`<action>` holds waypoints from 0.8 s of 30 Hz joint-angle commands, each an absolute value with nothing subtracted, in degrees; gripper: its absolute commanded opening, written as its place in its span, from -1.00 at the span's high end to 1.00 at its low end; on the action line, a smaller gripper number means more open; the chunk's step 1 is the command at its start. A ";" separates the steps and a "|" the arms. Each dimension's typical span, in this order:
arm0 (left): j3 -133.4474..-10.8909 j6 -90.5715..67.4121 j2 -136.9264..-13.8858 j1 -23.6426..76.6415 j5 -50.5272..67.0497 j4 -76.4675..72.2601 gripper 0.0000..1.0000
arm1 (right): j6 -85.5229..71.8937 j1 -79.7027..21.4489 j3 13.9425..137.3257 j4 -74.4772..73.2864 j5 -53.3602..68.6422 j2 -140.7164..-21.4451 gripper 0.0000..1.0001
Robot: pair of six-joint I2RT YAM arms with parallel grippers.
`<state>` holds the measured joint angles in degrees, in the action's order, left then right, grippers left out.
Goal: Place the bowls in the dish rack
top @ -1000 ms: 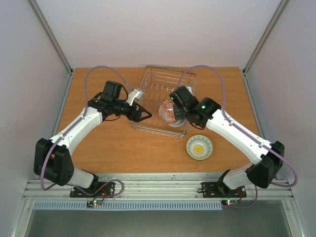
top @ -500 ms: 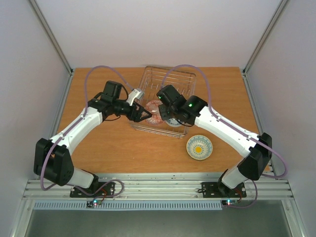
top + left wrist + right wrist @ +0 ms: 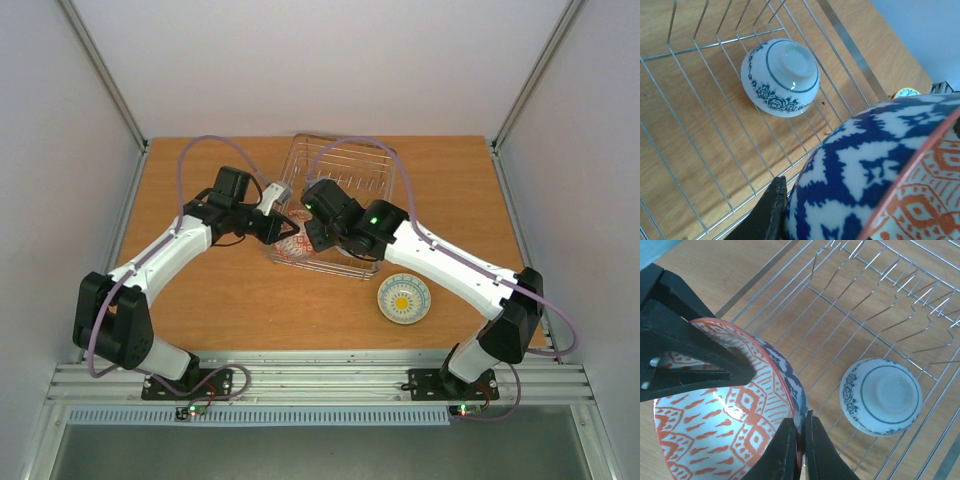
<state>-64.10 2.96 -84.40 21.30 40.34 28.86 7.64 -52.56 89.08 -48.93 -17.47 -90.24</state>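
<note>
Right gripper pinches the red bowl, mostly hidden from above.

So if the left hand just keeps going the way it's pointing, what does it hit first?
The orange-and-blue bowl, which the right hand holds by the rim over the dish rack edge. The left hand is open and right up against it; whether they touch I can't tell.
</note>
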 commanded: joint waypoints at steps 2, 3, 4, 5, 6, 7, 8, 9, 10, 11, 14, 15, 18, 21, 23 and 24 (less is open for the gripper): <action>-63.72 5.86 -84.05 21.62 43.24 27.69 0.99 | 7.27 -51.77 90.42 -47.34 -20.13 -89.89 0.97; -63.65 6.01 -84.04 21.62 43.44 27.76 0.99 | 7.17 -51.75 89.94 -47.24 -20.24 -89.45 0.92; -63.57 6.12 -84.01 21.62 43.61 27.77 0.99 | 7.10 -51.76 89.27 -46.94 -20.17 -88.84 0.82; -63.44 6.28 -83.84 21.62 43.97 27.59 0.99 | 6.97 -51.77 88.12 -46.29 -19.81 -87.92 0.65; -63.11 6.67 -83.71 21.62 44.41 27.20 0.99 | 6.97 -51.77 86.74 -45.24 -19.14 -86.73 0.43; -62.72 6.79 -83.47 21.57 44.85 26.65 0.99 | 6.96 -51.77 84.89 -43.82 -18.02 -85.27 0.09; -62.28 6.91 -83.19 21.55 45.61 26.09 0.99 | 6.87 -51.81 82.97 -42.18 -16.72 -83.67 -0.15; -61.93 7.13 -83.01 21.54 46.45 25.72 0.99 | 6.92 -51.77 81.11 -40.65 -15.26 -81.93 -0.34; -61.63 7.36 -82.79 21.53 47.26 25.33 0.99 | 6.86 -51.77 79.41 -39.39 -13.72 -80.31 -0.47; -61.35 7.53 -82.52 21.53 48.15 24.97 0.99 | 6.79 -51.77 78.05 -38.54 -12.49 -78.87 -0.56; -60.40 7.97 -81.74 21.45 50.22 23.85 0.99 | 6.13 -51.68 73.67 -36.15 -8.17 -74.57 -0.71; -60.04 8.14 -81.55 21.47 51.22 23.33 0.99 | 5.64 -51.54 72.00 -35.09 -6.16 -73.28 -0.74; -58.96 8.07 -81.30 21.06 54.79 21.88 0.99 | 3.91 -50.86 67.00 -30.95 1.35 -69.94 -0.77; -58.64 8.09 -81.42 20.78 59.30 21.23 0.99 | 1.90 -49.79 64.03 -28.21 7.76 -68.17 -0.78; -58.54 8.17 -81.62 20.41 62.26 20.97 0.99 | 0.71 -49.08 62.49 -26.91 10.53 -67.62 -0.78; -58.46 8.14 -81.69 20.23 63.68 20.92 0.99 | 0.19 -48.78 61.84 -26.33 11.62 -67.37 -0.78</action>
